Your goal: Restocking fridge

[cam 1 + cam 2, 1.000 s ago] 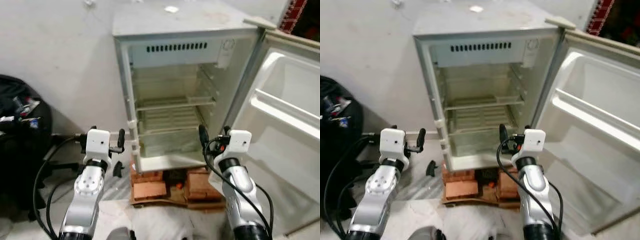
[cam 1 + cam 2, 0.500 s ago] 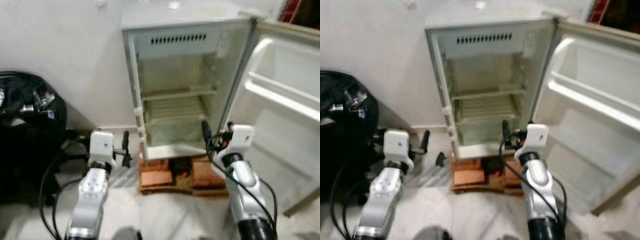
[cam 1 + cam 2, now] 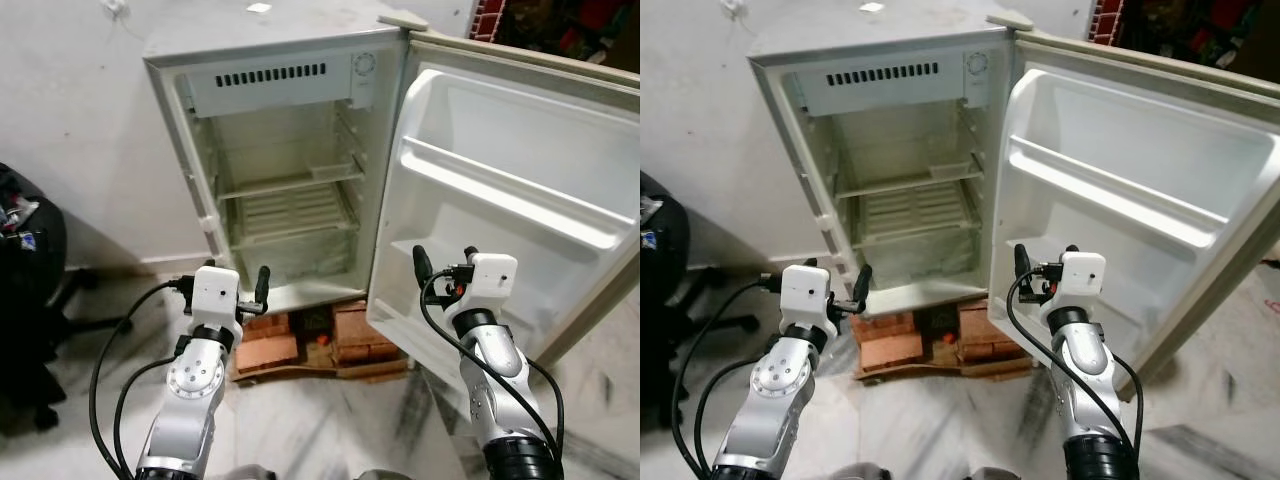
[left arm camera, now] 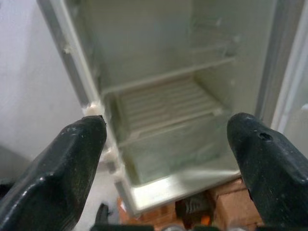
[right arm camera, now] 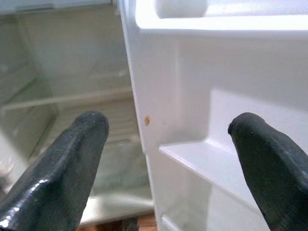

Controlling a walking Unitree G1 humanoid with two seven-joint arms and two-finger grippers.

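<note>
From my head I see the fridge (image 3: 280, 170) standing open on bricks (image 3: 300, 345), shelves bare, its door (image 3: 500, 190) swung wide beside my right gripper (image 3: 440, 262). Along my left gripper (image 4: 166, 159), jaws wide apart and holding nothing, lies the wire shelf (image 4: 163, 108). My right wrist also shows spread, empty jaws near the door's edge; that stiff, light-looking door is best pushed there.

We held both silver arms raised in front of us, bent at the elbow, wrists level and pointing forward. Our left gripper (image 4: 163, 159) had its two black fingers (image 4: 57, 168) spread wide apart with nothing between them. Our right gripper (image 5: 168, 163) likewise stood with its fingers (image 5: 62, 163) parted and empty.
</note>
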